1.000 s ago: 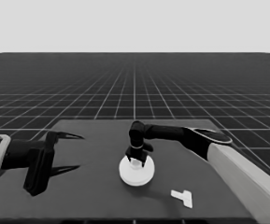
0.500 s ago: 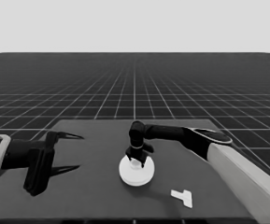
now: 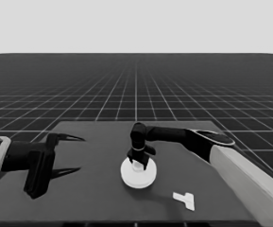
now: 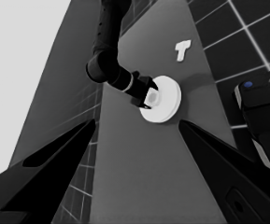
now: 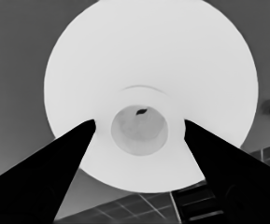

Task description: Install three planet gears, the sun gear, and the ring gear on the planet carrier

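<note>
Larger round part (image 3: 138, 173) has the right pincer (image 3: 139, 161) upright, clamped on its hub.

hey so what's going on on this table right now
The right gripper is down on the larger round part near the table's middle, its fingers either side of the raised centre hub. No gears show. A thin white piece lies nearby. The left gripper waits, open, over the table's left end.
</note>
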